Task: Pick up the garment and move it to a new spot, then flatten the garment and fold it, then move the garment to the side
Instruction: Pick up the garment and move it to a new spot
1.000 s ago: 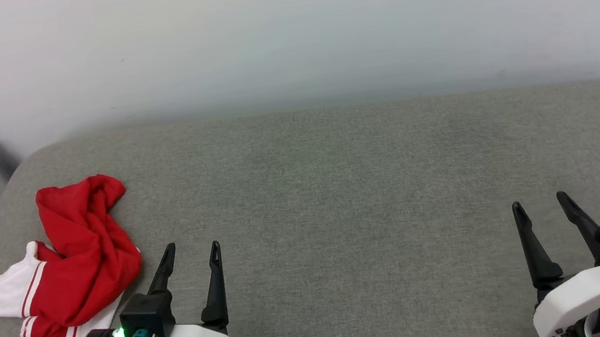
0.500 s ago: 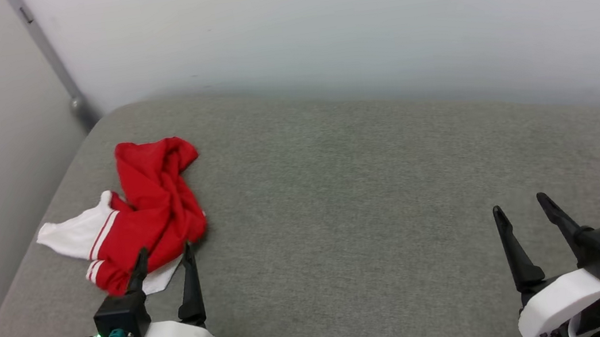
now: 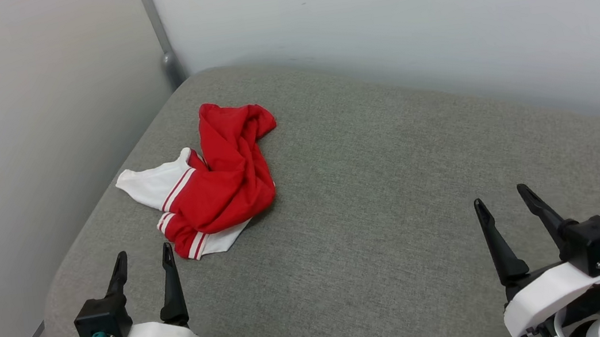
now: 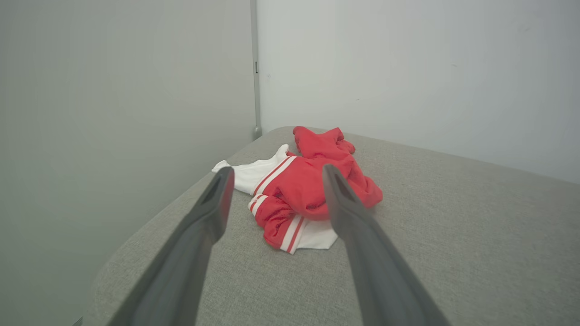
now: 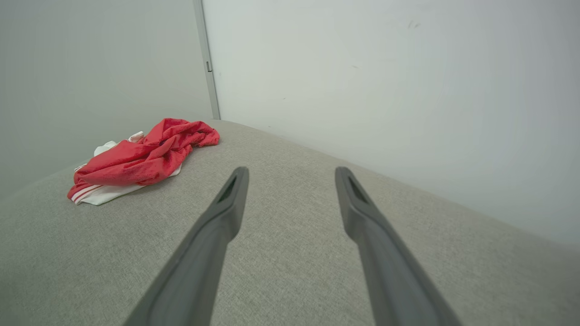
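Observation:
The garment (image 3: 223,181) is a crumpled red shirt with white sleeves and red-white striped trim, lying in a heap near the far left corner of the grey padded surface (image 3: 389,226). Any lettering or number is hidden in the folds. My left gripper (image 3: 142,257) hovers open just short of the heap's near edge, nothing between its fingers. In the left wrist view the garment (image 4: 308,190) lies straight ahead past the fingertips. My right gripper (image 3: 499,194) stands open at the lower right, far from the shirt. In the right wrist view the garment (image 5: 140,160) sits at the far left.
Pale walls close in behind and on the left, meeting at a corner with a grey vertical strip (image 3: 157,30). The padded surface's left edge (image 3: 58,270) drops off close to my left gripper. Bare grey cloth stretches to the right of the shirt.
The head camera has swung to the left, so the whole scene has shifted right in view. The shirt lies in the same heap. Both grippers stay open.

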`<state>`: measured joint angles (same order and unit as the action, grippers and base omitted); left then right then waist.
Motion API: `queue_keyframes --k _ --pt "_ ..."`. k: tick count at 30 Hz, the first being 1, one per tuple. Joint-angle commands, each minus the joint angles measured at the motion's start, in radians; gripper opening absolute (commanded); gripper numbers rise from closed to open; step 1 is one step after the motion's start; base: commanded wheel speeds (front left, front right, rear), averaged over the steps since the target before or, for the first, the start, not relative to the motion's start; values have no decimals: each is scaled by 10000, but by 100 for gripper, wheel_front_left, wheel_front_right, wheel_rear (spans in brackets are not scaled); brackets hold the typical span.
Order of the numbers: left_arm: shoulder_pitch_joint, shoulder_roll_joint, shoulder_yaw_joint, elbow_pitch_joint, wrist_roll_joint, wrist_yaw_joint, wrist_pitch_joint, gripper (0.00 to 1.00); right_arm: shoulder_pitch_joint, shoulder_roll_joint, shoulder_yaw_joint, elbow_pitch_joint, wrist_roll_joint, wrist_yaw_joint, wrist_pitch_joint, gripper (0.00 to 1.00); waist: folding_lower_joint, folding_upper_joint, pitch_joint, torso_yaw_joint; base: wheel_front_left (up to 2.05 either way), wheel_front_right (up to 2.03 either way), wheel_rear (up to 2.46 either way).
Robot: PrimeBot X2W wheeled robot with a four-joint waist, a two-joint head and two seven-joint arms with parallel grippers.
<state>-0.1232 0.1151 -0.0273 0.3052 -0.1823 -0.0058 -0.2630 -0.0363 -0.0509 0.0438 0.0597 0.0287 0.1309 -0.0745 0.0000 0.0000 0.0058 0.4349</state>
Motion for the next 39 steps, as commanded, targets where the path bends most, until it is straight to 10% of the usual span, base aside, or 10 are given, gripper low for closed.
queue_keyframes --k 1,17,39 --pt "19 23 17 -28 -47 31 -25 100 -71 8 18 -12 86 -5 -40 100 0 0 32 101 0 0 0" --pt "-2619 729 226 241 -519 -558 850 100 -732 5 115 -297 -252 -5 275 100 0 0 1291 -904 0 0 0" --pt "-5070 4144 -1200 3800 -4718 -1238 10120 100 -2405 7 277 45 -388 -5 -203 100 0 0 4452 -3230 0 0 0"
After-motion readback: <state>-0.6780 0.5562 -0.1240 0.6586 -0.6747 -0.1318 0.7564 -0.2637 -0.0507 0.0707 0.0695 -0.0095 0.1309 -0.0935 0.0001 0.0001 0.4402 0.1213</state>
